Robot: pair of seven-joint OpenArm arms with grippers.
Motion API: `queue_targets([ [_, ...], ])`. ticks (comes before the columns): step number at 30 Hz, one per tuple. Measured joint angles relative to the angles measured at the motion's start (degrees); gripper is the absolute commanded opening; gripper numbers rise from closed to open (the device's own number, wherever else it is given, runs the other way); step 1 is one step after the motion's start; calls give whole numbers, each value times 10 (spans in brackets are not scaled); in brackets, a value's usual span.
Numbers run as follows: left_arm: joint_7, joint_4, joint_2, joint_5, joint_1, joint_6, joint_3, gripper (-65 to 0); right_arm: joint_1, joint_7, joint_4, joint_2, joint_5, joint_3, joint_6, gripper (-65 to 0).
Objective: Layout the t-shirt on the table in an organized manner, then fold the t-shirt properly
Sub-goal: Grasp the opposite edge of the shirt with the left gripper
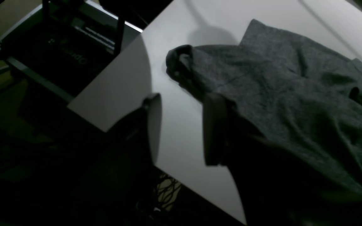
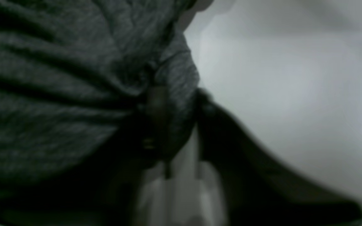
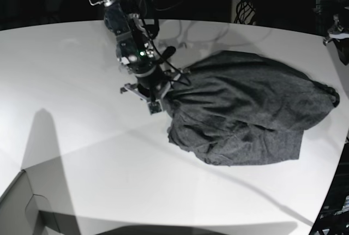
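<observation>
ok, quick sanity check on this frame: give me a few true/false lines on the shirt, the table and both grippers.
1. The t-shirt lies flat and neatly spread. False: it is a rumpled heap with many creases.
2. The right gripper is at the shirt's edge with cloth bunched between its fingers. True.
3. The left gripper is shut on the shirt. False: its jaws stand apart, with bare table showing between them.
4. The shirt is the only cloth on the table. True.
5. The shirt is already folded into a neat rectangle. False: no tidy fold shows.
</observation>
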Motion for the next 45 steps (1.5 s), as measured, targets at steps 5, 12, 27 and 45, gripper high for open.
queue_targets([
  [5, 2, 0, 0, 0, -35, 1, 0, -432, -41, -8, 101, 23, 2, 2, 0, -650],
  [12, 15, -1, -2, 2, -83, 3, 1, -432, -120, 11, 280, 23, 3, 86, 1, -650],
  [27, 240, -82, 54, 11, -263, 2, 2, -333, -182, 37, 321, 12, 77, 189, 0, -650],
  [45, 235, -229, 41, 5, -280, 3, 128, -282, -205, 36, 321, 12, 77, 188, 0, -650],
])
